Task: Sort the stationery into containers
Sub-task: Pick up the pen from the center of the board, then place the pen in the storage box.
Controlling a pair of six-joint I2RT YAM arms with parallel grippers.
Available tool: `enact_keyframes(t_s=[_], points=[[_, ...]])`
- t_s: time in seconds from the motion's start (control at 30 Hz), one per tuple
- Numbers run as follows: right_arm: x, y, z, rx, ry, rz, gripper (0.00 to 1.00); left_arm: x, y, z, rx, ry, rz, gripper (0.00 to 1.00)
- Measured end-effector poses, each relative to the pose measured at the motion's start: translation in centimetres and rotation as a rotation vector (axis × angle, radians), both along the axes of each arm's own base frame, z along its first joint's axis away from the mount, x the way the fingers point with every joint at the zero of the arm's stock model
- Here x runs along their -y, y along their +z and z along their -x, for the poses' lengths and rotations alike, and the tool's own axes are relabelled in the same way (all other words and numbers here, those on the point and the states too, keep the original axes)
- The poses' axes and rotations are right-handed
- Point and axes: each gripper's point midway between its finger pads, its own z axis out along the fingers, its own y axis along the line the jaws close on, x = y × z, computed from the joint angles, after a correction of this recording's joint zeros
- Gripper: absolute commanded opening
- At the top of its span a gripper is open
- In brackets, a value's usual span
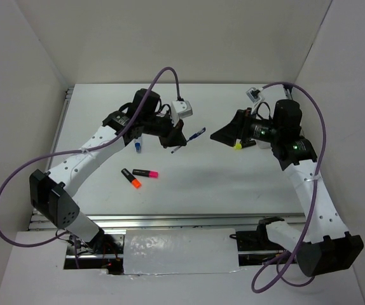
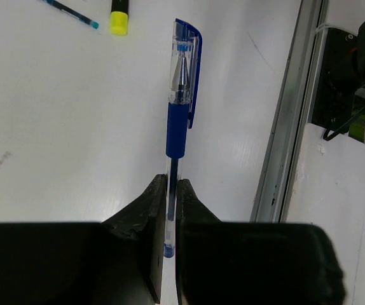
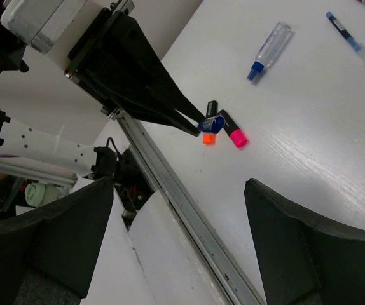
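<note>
My left gripper (image 1: 180,142) is shut on a blue-capped pen (image 1: 197,134) and holds it by its clear rear end, cap pointing right. In the left wrist view the pen (image 2: 182,95) sticks out straight ahead of the closed fingers (image 2: 151,203). My right gripper (image 1: 224,135) is open and empty, facing the left gripper. A yellow-ended highlighter (image 1: 238,146) lies just under it. A pink-ended highlighter (image 1: 146,173) and an orange-ended one (image 1: 131,178) lie side by side in front of the left arm. A clear blue-capped marker (image 1: 137,145) lies beside the left arm. A white box is partly in view behind the right arm.
The right wrist view shows the marker (image 3: 268,44), a thin blue pen (image 3: 351,39), the pink highlighter (image 3: 233,130) and the table's metal front rail (image 3: 170,184). The left wrist view shows the yellow highlighter (image 2: 119,16), a thin teal-tipped pen (image 2: 71,13) and the right rail (image 2: 284,146).
</note>
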Motion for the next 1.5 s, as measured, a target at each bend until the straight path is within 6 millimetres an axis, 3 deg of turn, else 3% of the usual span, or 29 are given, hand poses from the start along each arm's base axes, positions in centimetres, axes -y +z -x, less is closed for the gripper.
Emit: enact_keyframes(t_s=[0.33, 0.53, 0.67, 0.97, 1.2, 1.3, 1.4, 1.5], points=[[-1.3, -3.5, -3.4, -0.178, -0.037, 0.009, 0.80, 0.5, 0.0, 0.1, -0.004, -0.013, 0.002, 0.00], [-1.8, -3.6, -4.6, -0.206, -0.052, 0.010, 0.73, 1.6, 0.0, 0.8, -0.002, -0.045, 0.001, 0.00], [-2.4, -3.2, -4.6, -0.196, -0.039, 0.009, 0.62, 2.0, -0.2, 0.9, -0.006, -0.055, -0.002, 0.00], [-2.8, -3.3, -4.4, -0.205, -0.028, 0.009, 0.60, 2.3, -0.5, 0.3, -0.007, -0.046, -0.009, 0.00], [-3.2, -3.6, -4.1, -0.201, -0.018, 0.019, 0.42, 2.5, -0.8, -0.1, -0.010, -0.040, -0.010, 0.00], [-3.2, -3.8, -4.1, -0.200, -0.020, 0.026, 0.29, 2.6, -0.9, -0.2, -0.016, -0.037, -0.011, 0.00], [-3.1, -4.0, -4.3, -0.197, -0.032, 0.034, 0.23, 2.6, -0.9, -0.2, -0.025, -0.033, -0.008, 0.00], [-3.0, -4.2, -4.5, -0.198, -0.041, 0.039, 0.24, 2.6, -0.9, -0.1, -0.028, -0.030, -0.008, 0.00]])
